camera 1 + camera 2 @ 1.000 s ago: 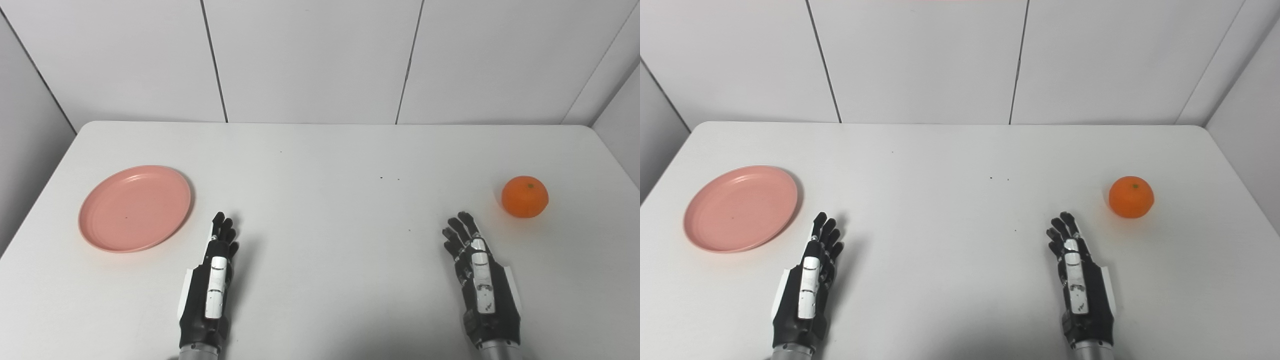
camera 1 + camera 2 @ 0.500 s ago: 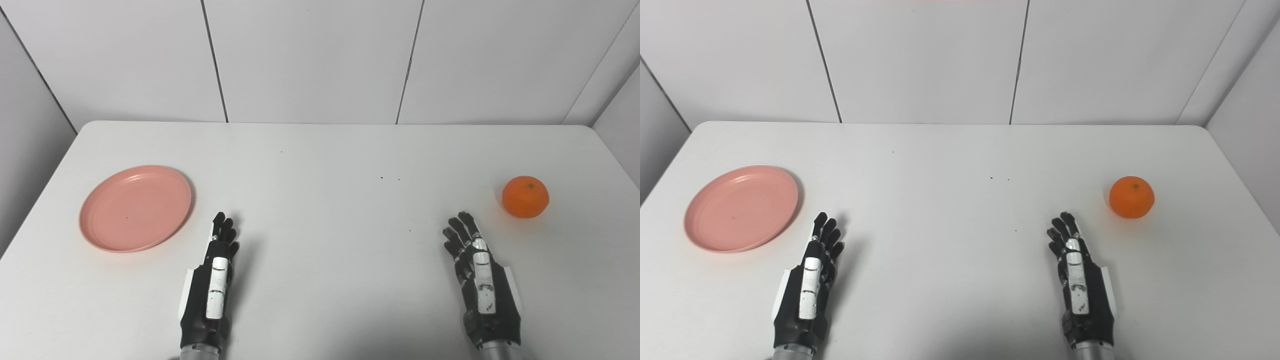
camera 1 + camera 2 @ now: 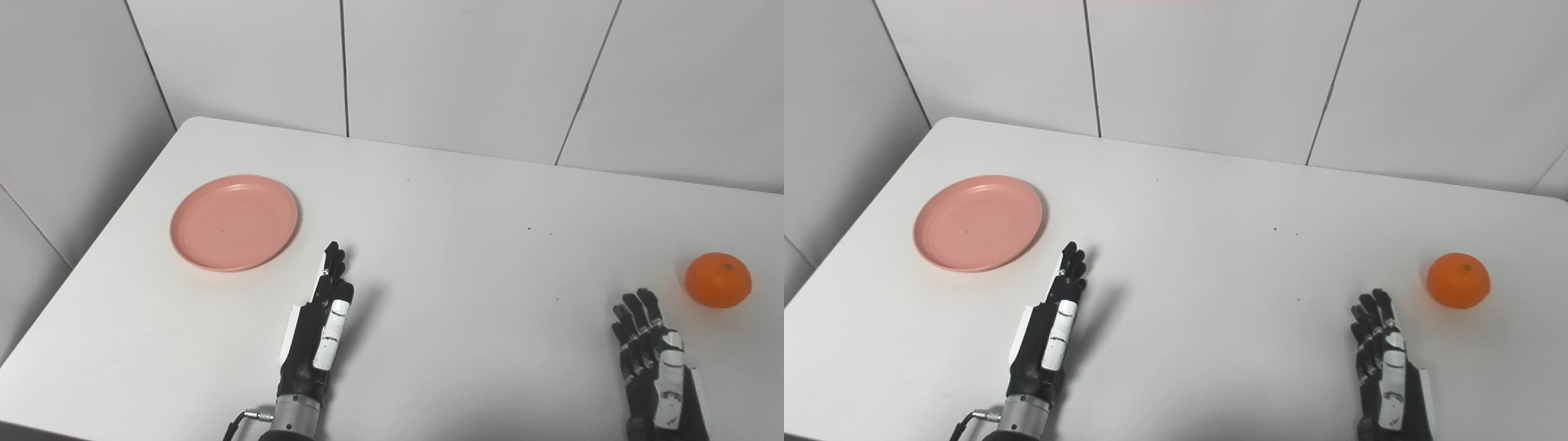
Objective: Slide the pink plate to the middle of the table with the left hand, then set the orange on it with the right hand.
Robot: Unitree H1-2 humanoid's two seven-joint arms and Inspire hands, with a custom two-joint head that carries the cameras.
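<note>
**View swung left; nothing handled yet**

Fingers of the left hand (image 3: 318,324) are held straight and close together, nothing gripped; hand is seen edge-on over the table (image 3: 465,202), fingertips aimed fwd, just short of the plate (image 3: 234,222) and to its right, not touching. Fingers of the right hand (image 3: 1387,370) are extended, slightly spread, empty; the orange (image 3: 1458,280) sits ahead and to the right of it, near but apart.

What changed vs 0.5 s ago: the whole picture is shifted and tilted. Plate, orange and both hands have all slid rightward in frame together, the left wall now fills more of the view, the table's far edge slants. That is read as a head/camera turn toward the plate side, not as movement of objects. Relative layout is kept: plate at the table's left, orange at far right, hands between them, mid-table bare. Left hand pose looks a little more edge-on and slightly nearer the plate, but w/ the view change this can't be separated from perspective.

Meaning for the task: no step is done. Plate has not been slid; orange has not been lifted. The gaze shift is judged to be prep for step 1, i.e. the left hand is expected to be brought against the plate's left or far rim, so it can be pushed toward centre. Right hand is judged to be waiting.
</note>
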